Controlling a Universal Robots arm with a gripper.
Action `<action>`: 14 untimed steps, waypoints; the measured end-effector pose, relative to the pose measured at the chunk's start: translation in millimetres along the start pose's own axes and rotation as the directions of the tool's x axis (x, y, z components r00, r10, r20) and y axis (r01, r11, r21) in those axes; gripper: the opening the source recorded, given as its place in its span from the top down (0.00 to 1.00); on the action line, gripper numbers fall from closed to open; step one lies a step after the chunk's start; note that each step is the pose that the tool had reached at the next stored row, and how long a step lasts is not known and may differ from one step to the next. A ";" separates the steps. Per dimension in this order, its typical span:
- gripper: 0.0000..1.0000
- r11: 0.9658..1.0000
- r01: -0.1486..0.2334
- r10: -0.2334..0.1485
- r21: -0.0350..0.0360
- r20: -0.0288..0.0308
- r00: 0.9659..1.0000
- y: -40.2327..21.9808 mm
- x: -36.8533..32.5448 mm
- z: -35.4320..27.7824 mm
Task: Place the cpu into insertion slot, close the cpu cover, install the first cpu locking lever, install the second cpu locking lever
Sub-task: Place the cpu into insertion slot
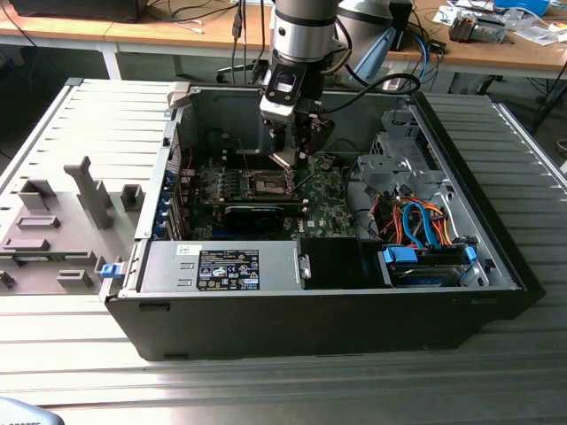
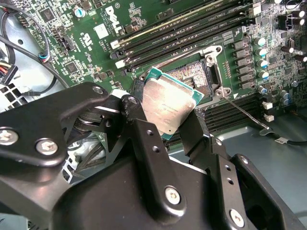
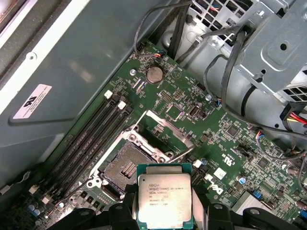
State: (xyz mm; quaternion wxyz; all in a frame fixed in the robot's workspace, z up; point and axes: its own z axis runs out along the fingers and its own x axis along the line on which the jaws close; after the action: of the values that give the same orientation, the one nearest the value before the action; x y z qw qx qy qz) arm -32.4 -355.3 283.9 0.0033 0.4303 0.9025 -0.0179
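One cpu (image 3: 164,199) clamped in pincer (image 3: 165,208), over empty insertion slot (image 3: 122,168).

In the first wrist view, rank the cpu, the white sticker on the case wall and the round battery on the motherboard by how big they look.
1. cpu, though it is nearest the camera, which inflates it.
2. white sticker.
3. round battery.

- The cpu (image 3: 165,199) has a few lines of small dark print on its silver top.
- The green motherboard (image 2: 144,14) has big white letters and little white marks printed on it.
- A white sticker (image 3: 36,101) with small print sits on the grey case wall (image 3: 96,57).
- A black and white label (image 1: 228,268) with tiny print sits on the silver power supply box (image 1: 164,276).
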 end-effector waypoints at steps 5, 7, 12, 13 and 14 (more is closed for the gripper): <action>0.46 1.000 -0.003 0.003 0.000 0.000 1.000 0.0 0.0 0.0; 0.46 1.000 -0.004 0.004 0.000 0.000 1.000 0.0 0.0 0.1; 0.46 1.000 -0.007 0.007 0.000 0.000 1.000 0.0 0.0 0.1; 0.46 1.000 -0.008 0.008 0.000 0.000 1.000 0.0 0.0 0.1; 0.46 1.000 -0.008 0.008 0.000 0.000 1.000 0.0 0.0 0.1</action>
State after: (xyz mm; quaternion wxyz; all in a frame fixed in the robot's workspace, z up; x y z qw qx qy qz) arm -32.4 -355.3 283.8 0.0033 0.4339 0.9008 -0.0180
